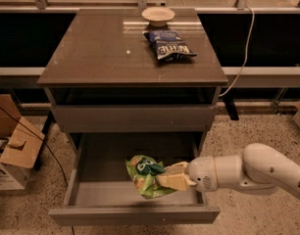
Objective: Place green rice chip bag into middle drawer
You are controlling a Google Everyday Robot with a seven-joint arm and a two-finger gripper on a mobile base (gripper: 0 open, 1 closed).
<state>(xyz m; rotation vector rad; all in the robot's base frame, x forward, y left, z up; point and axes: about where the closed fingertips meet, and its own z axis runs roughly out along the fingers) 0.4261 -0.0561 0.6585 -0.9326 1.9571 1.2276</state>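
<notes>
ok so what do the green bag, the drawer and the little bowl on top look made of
Green rice chip bag: probably thin plastic film; it is crinkled and glossy where the pincer, over the drawer's right half, clamps it. Middle drawer: flat matte grey, painted metal or laminate, hard to tell which. Bowl: pale and smooth, maybe ceramic or plastic.

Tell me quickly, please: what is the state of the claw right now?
Claw: closed on the green rice chip bag, low over the tray of the open middle drawer.
</notes>
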